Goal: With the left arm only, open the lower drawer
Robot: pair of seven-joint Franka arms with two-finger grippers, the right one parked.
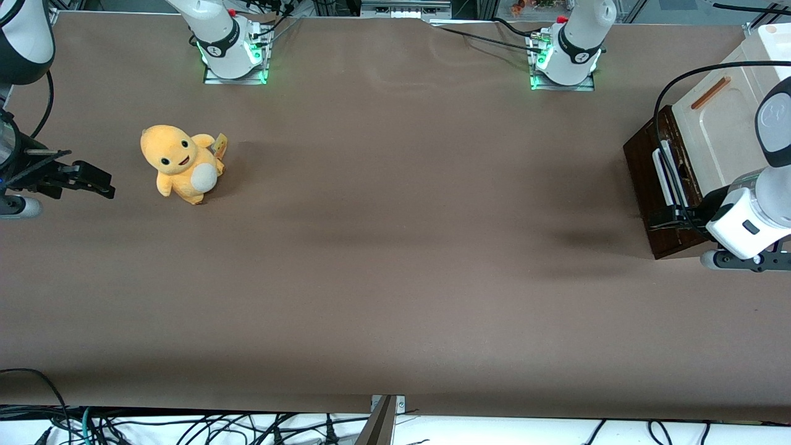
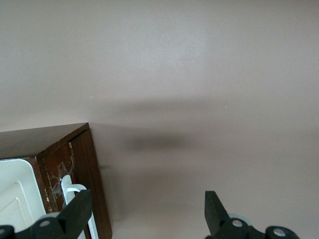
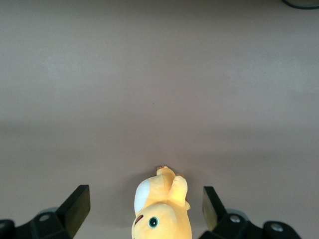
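Facing tool (image 1: pixel 664 216), lower drawer (image 1: pixel 649 173).

1. The worktop (image 1: pixel 395 259) is plain matte brown.
2. The lower drawer (image 1: pixel 646 170) has a dark brown wood-grain front with a white handle (image 1: pixel 662 176).
3. The cabinet (image 1: pixel 710 133) above it is cream, with an orange-brown handle (image 1: pixel 710 93).
4. The left arm (image 1: pixel 757 213) is white and dark grey; its pincer (image 2: pixel 144 219), wide open by the drawer, is black.
5. The plush toy (image 1: pixel 180 164) is yellow-orange with a white belly.
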